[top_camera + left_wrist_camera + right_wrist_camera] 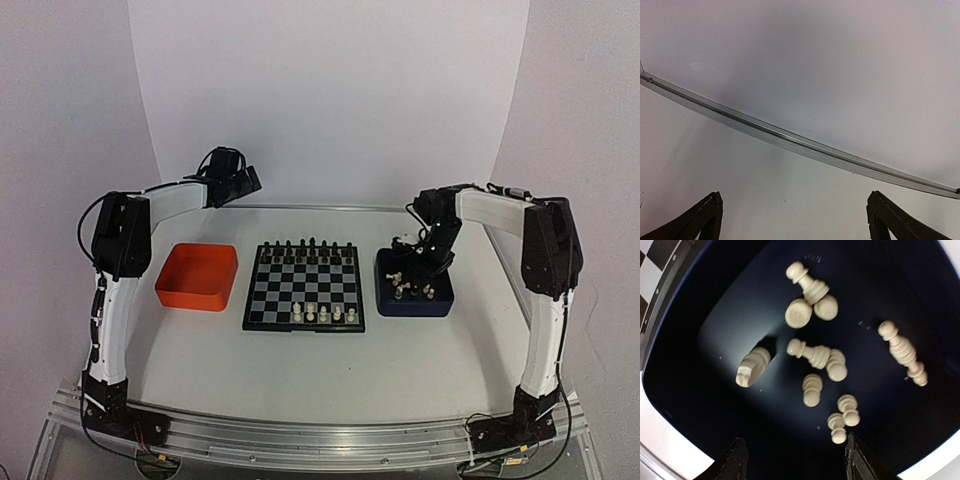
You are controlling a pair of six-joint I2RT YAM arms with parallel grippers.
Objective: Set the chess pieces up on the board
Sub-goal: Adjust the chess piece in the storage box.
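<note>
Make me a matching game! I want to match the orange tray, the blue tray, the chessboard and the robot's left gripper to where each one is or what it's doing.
Things
1. orange tray
2. dark blue tray
3. board
4. left gripper

Clues
A. sits between the two trays
B. has cream-white chess pieces lying loose inside it
C. wide open, holding nothing, up near the back wall
D. sits to the left of the board

Right pairs: 1-D, 2-B, 3-A, 4-C
</note>
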